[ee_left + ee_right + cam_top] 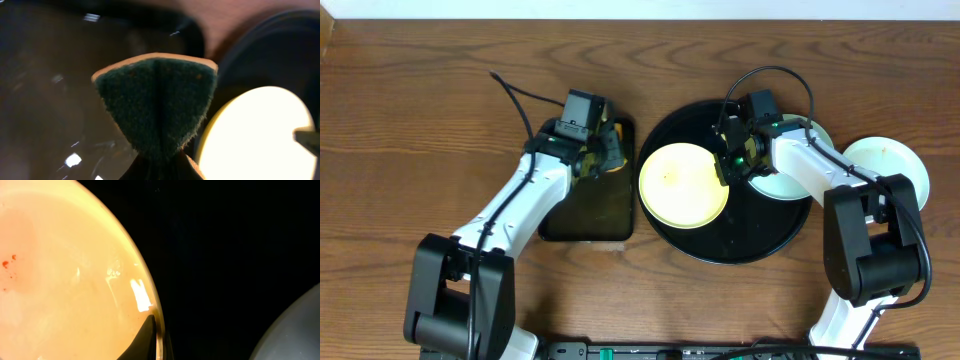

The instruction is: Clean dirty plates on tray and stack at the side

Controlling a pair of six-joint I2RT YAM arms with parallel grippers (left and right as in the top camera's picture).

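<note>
Bare wood of the table is left open at 9 and 12 o'clock. One rectangular black tray lies under the left gripper, which is clamped on one folded green sponge, seen clearly only from the left wrist. Just beside it lies the round black tray. Three plates are counted. The yellow plate sits at the round tray's 9 o'clock, its 3 o'clock rim pinched by the closed right gripper. Its orange specks are shown plainly only from the right wrist. A pale plate lies at 3 o'clock and a third plate on the table beyond.

We see a brown wooden table bearing a round black tray, a rectangular black tray and one pale plate.
</note>
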